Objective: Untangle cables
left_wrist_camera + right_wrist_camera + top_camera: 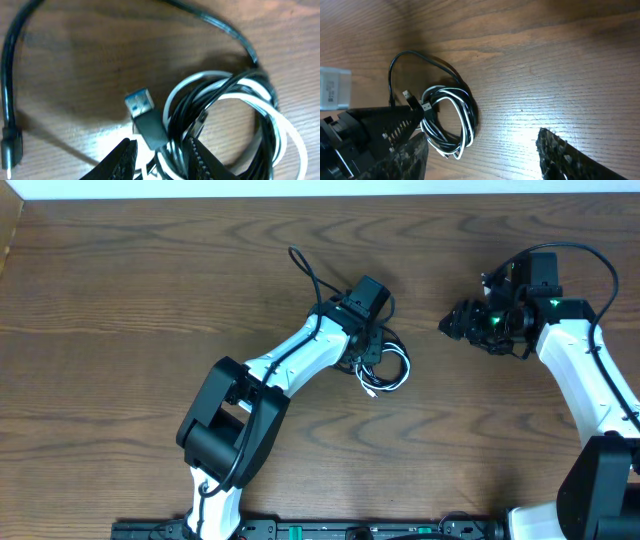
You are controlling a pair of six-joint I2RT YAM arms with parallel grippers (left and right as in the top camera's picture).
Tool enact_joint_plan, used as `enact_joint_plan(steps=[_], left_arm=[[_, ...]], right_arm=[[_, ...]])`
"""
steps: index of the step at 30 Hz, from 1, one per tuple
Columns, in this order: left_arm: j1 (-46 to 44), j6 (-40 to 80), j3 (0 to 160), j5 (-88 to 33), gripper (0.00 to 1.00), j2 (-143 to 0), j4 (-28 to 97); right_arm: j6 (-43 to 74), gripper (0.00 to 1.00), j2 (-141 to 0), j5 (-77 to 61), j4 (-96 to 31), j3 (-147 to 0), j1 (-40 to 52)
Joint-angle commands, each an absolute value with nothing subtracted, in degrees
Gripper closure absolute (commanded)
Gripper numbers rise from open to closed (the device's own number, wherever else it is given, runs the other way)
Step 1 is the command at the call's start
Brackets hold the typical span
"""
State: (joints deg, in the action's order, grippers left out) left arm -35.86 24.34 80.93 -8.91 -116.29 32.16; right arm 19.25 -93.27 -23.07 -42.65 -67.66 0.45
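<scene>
The cables lie tangled in one small coil on the wooden table, a black cord [384,346] wound with a white cord [402,370]. The black cord's loose tail [303,270] curves away to the far left. My left gripper [372,352] is down on the coil's left side. In the left wrist view its jaws [160,161] stand a little apart. Black and white strands [175,145] and the black body of a blue-tongued USB plug [141,102] lie between them, and a gap shows beside the left finger. My right gripper [452,323] hangs open to the right of the coil [451,120], over bare wood [482,157].
The left arm [250,395] stretches diagonally from the near edge to the coil. Along the right side runs the right arm [590,375]. A pale strip [300,188] marks the table's far edge. A second dark plug [10,147] lies at the end of the black tail.
</scene>
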Motion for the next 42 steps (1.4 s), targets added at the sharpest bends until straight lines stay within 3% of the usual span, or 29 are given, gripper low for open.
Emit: enact_joint_plan(steps=[1,16,22,24,29,34,42], left_arm=[[-35.81,23.07,80.84,-9.80,0.66,-116.88,33.65],[-37.76,29.32,80.79,-11.14,0.67,-123.72,33.45],[-39.42,30.76,80.79,-6.22,0.81,-125.49,28.75],[-40.21,30.52,80.79,-5.19,0.92,-125.60,27.68],[-40.53,23.31,81.19,-5.56,0.92,-123.94,26.15],[-36.12,21.10,81.34,-18.17,0.93,-115.33,29.10],[-30.65,21.71,81.34,-29.65,0.93,-106.56,31.22]], right_arm=[[18.13,0.34,-93.67,-22.59,-43.13,-67.70,0.43],[18.15,0.34,-93.67,-22.61,-43.57,-67.70,0.43],[18.15,0.34,-93.67,-22.63,-44.40,-67.70,0.47],[18.13,0.34,-93.67,-22.63,-44.60,-67.70,0.47],[17.08,0.40,-93.65,-24.23,-44.88,-67.70,0.47],[14.22,0.50,-93.65,-32.21,-44.10,-67.70,0.67],[15.40,0.53,-93.65,-38.65,-41.23,-67.70,3.57]])
